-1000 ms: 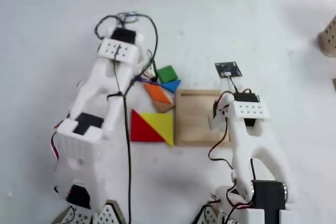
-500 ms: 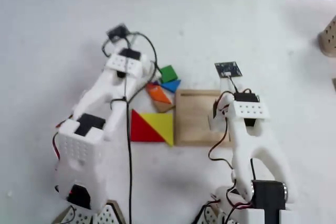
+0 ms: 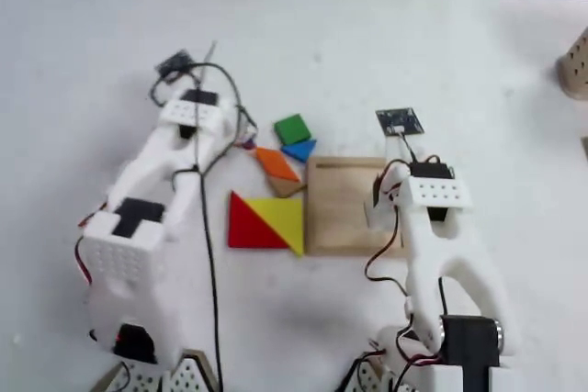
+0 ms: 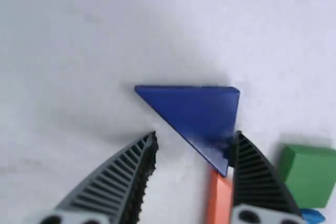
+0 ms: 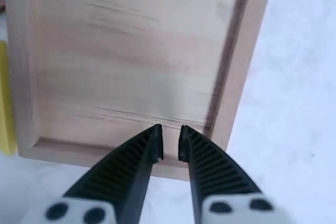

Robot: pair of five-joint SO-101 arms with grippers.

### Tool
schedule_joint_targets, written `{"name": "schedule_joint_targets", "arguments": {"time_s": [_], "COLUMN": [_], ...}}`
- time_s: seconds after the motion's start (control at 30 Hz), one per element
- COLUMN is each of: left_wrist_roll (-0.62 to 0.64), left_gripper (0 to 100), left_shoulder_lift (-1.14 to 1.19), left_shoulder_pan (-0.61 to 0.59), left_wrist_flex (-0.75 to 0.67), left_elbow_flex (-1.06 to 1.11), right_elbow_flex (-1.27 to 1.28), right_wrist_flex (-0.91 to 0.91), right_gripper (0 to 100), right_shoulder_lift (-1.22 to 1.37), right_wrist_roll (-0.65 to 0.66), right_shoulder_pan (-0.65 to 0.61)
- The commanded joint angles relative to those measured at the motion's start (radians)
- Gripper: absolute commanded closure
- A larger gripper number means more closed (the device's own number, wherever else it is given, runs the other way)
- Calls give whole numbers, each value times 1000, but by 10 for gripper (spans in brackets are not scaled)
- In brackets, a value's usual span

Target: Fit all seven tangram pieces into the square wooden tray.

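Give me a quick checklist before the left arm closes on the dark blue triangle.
1. Jaws open: ok, the left gripper stands open at the dark blue triangle.
2. Triangle centred in the grasp: not ok, one finger is at its corner, the other stands apart.
3. Neighbours clear: not ok, the orange piece lies by that finger, the green square just beyond.
4. Space free: ok, the wooden tray holds no pieces.
5. Tray approach clear: not ok, the right gripper hangs over the tray's rim, holding nothing.

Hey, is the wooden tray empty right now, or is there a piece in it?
Empty. The tray's visible floor is bare wood; the red triangle and yellow triangle lie on the table beside it.
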Motion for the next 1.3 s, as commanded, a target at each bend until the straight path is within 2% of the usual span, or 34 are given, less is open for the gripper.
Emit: {"name": "schedule_joint_targets", "arguments": {"time_s": [0.0,0.13,0.33,0.63,0.73,0.83,0.9,1.1,1.27], "left_wrist_roll": [11,3,-175,-304,-284,-150,-86,-77,-77], "left_gripper": [765,763,763,761,701,605,573,657,664], "left_shoulder_lift": [-56,-58,-133,-420,-464,-417,-363,-176,-25], "left_shoulder_pan": [-97,-162,-171,-171,-153,-153,-157,-226,-223], "left_wrist_flex": [58,144,298,241,163,101,110,215,293], "left_elbow_flex": [-46,-48,-21,160,203,207,164,-20,-153], "right_elbow_flex": [-18,-18,-18,-18,-18,-18,-18,-17,-17], "right_wrist_flex": [-12,-12,-12,-12,-12,-12,-12,-12,-12], "right_gripper": [943,943,943,942,942,942,942,942,942], "right_shoulder_lift": [-7,-5,-5,-5,-5,-5,-5,-5,-5], "right_wrist_roll": [11,11,11,11,11,11,11,11,11], "right_shoulder_pan": [1,1,1,1,1,-1,-1,-1,-1]}}
